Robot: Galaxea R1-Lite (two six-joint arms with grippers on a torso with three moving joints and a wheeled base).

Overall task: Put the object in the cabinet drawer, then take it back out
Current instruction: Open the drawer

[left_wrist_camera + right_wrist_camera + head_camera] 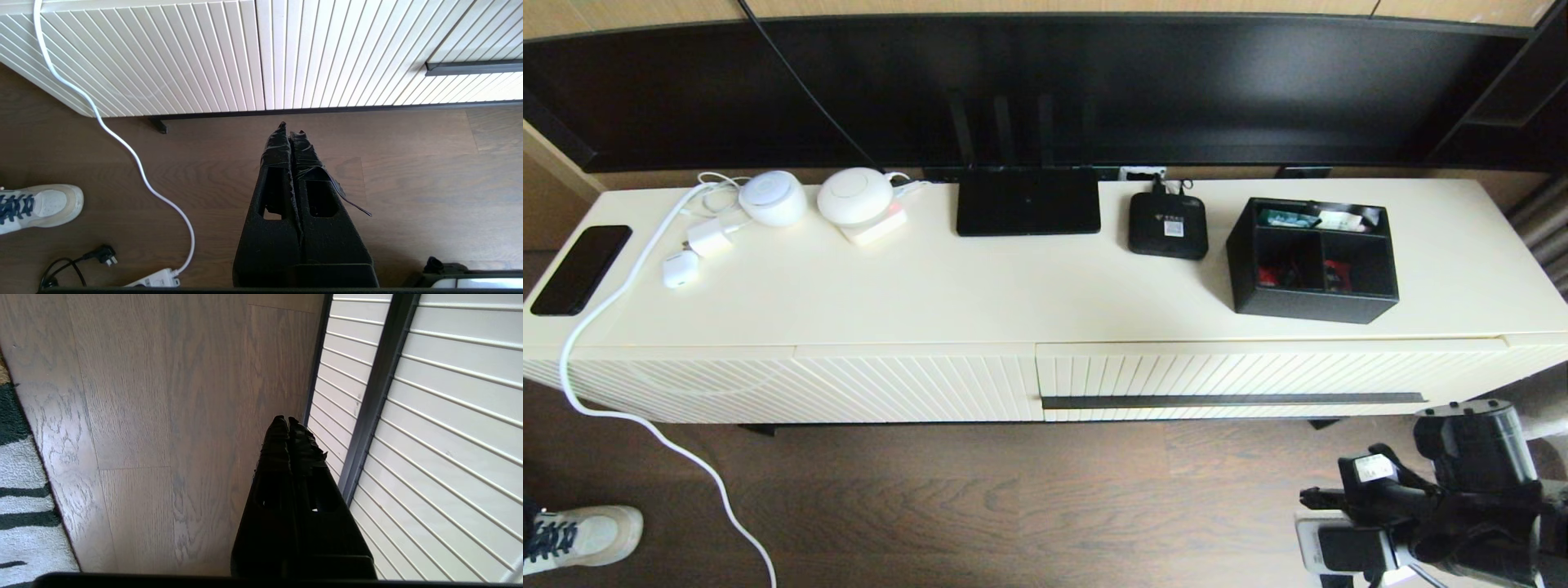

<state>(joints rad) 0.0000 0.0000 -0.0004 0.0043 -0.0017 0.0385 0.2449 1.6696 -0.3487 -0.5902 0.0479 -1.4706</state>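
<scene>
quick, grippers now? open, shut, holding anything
left gripper: shut, holding nothing, above the floor.
right gripper: shut, holding nothing, near the drawer handle.

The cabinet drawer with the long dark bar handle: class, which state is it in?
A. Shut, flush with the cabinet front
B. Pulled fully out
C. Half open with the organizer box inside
A: the cabinet drawer sits flush, and the organizer box stands on the cabinet top above it.

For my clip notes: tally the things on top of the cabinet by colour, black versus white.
Black: 4 (phone, router, set-top box, organizer box)
White: 5 (two round devices, charger plug, small case, box under one round device)
Total: 9, not counting cables
</scene>
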